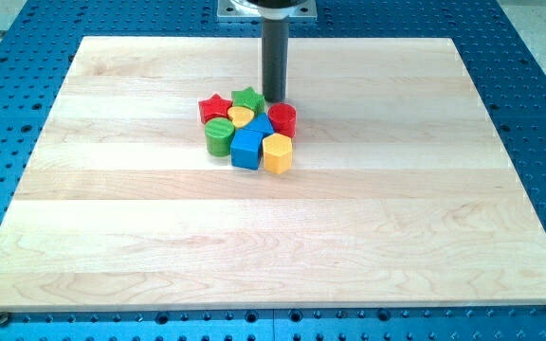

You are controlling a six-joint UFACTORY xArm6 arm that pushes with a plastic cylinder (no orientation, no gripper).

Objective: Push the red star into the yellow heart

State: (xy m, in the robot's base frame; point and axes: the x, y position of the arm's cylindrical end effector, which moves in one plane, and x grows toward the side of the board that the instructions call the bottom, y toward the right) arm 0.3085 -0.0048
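Note:
The red star (pixel 214 108) lies at the left of a tight cluster of blocks near the board's upper middle. The yellow heart (pixel 241 116) sits just to its right, touching or nearly touching it. My tip (pixel 274 99) stands at the cluster's top right, just right of the green star (pixel 247 98) and above the red cylinder (pixel 282 118). The rod rises straight up to the view's top.
The cluster also holds a green cylinder (pixel 219 136), a blue cube (pixel 246 148), a blue block (pixel 261 125) behind it, and a yellow hexagon (pixel 278 152). The wooden board (pixel 273 246) lies on a blue perforated table.

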